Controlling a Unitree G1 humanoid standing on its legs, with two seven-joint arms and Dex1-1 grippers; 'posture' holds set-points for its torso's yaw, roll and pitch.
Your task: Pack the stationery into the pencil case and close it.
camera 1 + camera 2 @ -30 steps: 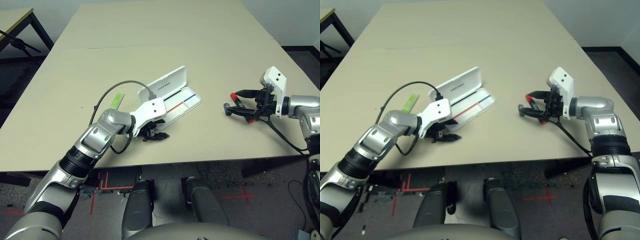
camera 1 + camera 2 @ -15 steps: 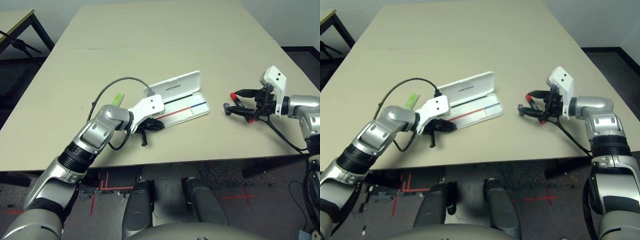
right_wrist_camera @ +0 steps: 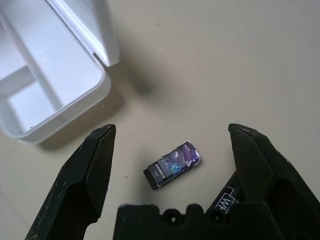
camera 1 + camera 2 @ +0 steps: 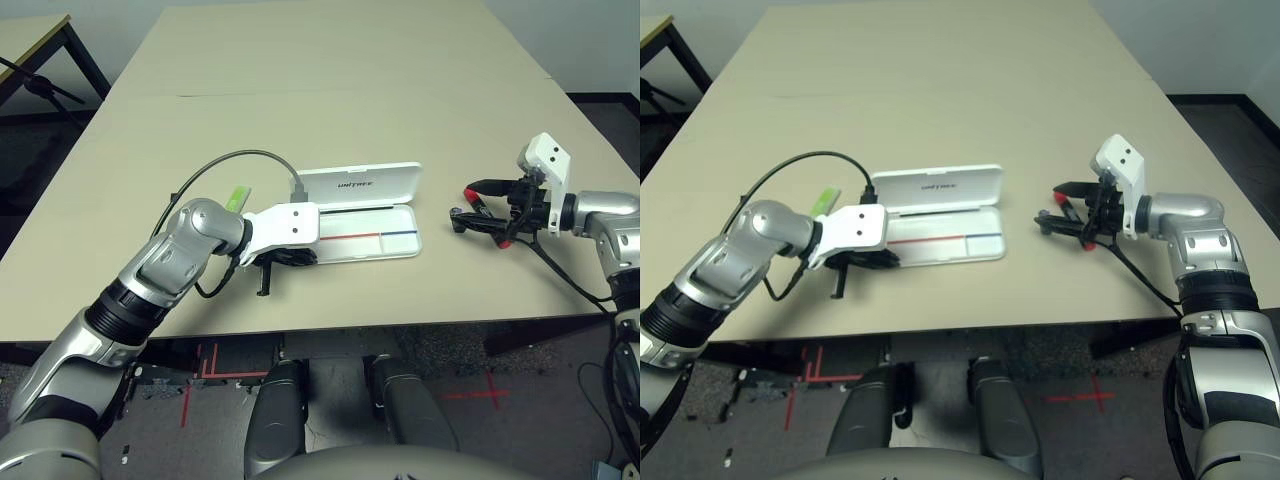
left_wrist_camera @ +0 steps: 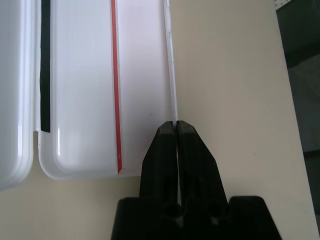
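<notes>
1. We saw the white flat hinged plastic pencil case (image 4: 365, 232) lying open on the beige table (image 4: 330, 90), its lid (image 4: 358, 181) folded back at the tray's 12 o'clock side and showing dark print.
2. The tray held no stationery that we could see; a thin red-and-blue line ran along its floor.
3. We pinched the tray's near rim with our left gripper (image 5: 176, 131), its two black fingers pressed together on the thin white edge at the tray's 9 o'clock end.
4. Our left hand's white housing hid that end of the tray in the head views.
5. The flat lime-green rectangular bar (image 4: 237, 198) lay at 10 o'clock from the left gripper, partly behind our left arm and its black cable.
6. Our right gripper (image 3: 172, 142) stood spread wide and held nothing.
7. The tiny dark grey-purple block (image 3: 173, 165) lay on the table between its two fingers, apart from both.
8. The black marker with red ends (image 4: 483, 187) lay at 3 o'clock from the case, just beside the right gripper and partly hidden by its fingers.
</notes>
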